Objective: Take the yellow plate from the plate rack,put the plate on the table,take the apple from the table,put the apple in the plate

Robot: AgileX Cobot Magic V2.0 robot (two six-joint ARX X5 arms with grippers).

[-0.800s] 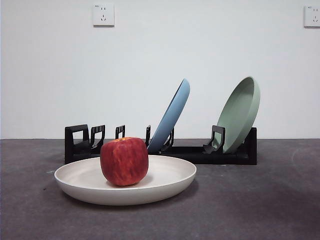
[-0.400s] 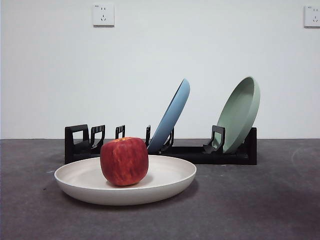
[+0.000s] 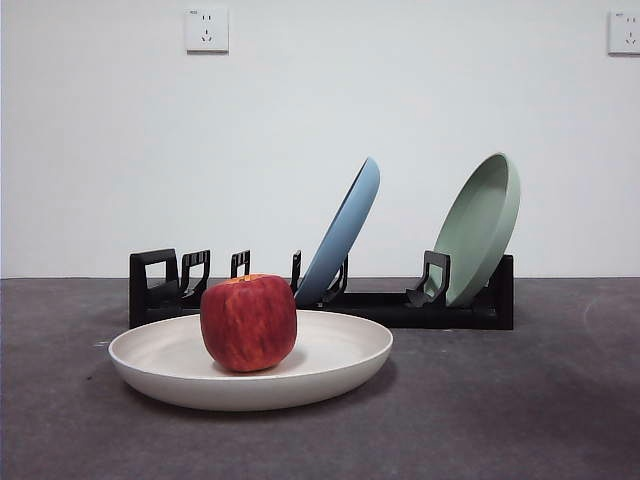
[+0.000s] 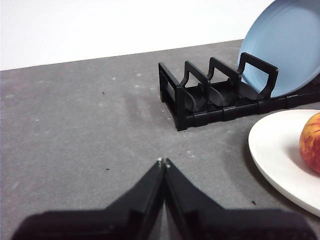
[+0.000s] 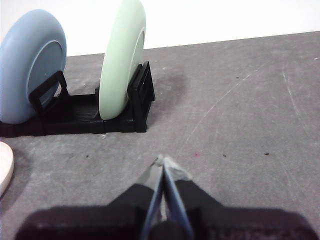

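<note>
Nothing had shifted since the earlier frames: the round red apple [image 3: 248, 322] sat in the wide cream yellow plate [image 3: 330, 378] on the dark grey table [image 3: 520, 410], before the black plate rack [image 3: 420, 308]. Both the left pincer [image 4: 163, 162] and right pincer [image 5: 163, 160] were closed, empty, well clear; holding back seemed wisest.

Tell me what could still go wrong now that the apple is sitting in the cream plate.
The apple sits near the centre of the yellow plate, so a knock could roll it toward the rim. The light blue plate leans in the plate rack just behind, so a careless arm sweep might tip it.
</note>
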